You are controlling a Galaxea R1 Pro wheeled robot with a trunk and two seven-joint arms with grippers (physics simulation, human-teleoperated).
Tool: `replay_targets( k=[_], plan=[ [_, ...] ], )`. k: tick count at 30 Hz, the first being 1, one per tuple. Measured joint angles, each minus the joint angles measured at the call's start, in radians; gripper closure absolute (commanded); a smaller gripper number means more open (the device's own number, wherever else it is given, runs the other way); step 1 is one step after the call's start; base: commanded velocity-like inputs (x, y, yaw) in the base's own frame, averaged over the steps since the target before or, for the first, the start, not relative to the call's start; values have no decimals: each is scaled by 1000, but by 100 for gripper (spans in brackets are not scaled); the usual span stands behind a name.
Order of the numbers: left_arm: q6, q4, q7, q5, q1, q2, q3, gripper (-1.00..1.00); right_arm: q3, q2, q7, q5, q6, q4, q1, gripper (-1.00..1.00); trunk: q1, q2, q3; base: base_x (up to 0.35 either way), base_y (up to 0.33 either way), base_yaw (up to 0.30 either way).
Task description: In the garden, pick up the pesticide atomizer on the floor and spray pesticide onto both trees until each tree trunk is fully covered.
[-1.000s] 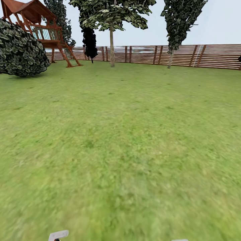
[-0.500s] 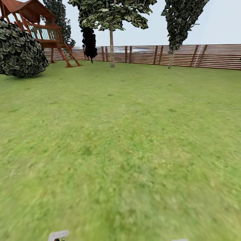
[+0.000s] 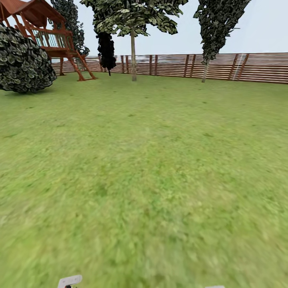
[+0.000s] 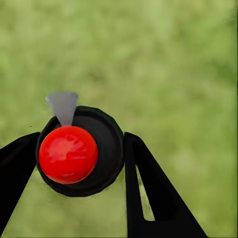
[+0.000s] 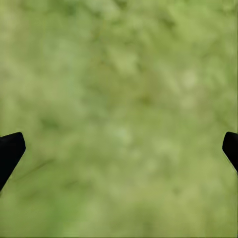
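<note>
In the left wrist view my left gripper (image 4: 78, 151) is shut on the pesticide atomizer (image 4: 108, 148). It is a dark round bottle with a red top (image 4: 68, 154) and a pale grey nozzle (image 4: 62, 105), held above blurred grass. My right gripper (image 5: 119, 148) stands open over grass, its black fingertips (image 5: 10, 148) far apart with nothing between them. In the head view, two trees stand far off by the fence. One has a straight pale trunk (image 3: 133, 58) and the other a thinner leaning trunk (image 3: 205, 71).
A broad green lawn (image 3: 152, 168) stretches ahead to a brown slatted fence (image 3: 256, 68). A big round shrub (image 3: 24, 64) and a wooden play tower (image 3: 52, 38) stand at the far left. A black columnar tree (image 3: 107, 50) is beside the nearer trunk.
The whole head view has crept forward: the shrub has slid slightly left and the far trees have spread apart a little. Nothing on the lawn has moved by itself.
</note>
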Motion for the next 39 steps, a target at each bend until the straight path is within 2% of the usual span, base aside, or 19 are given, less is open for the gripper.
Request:
replay_targets(
  k=[39],
  plan=[
    [0, 0, 0, 0, 0, 0, 0, 100, 0, 0, 0, 0, 0, 0, 0, -100, 0, 0, 0, 338, 4, 0]
  ],
)
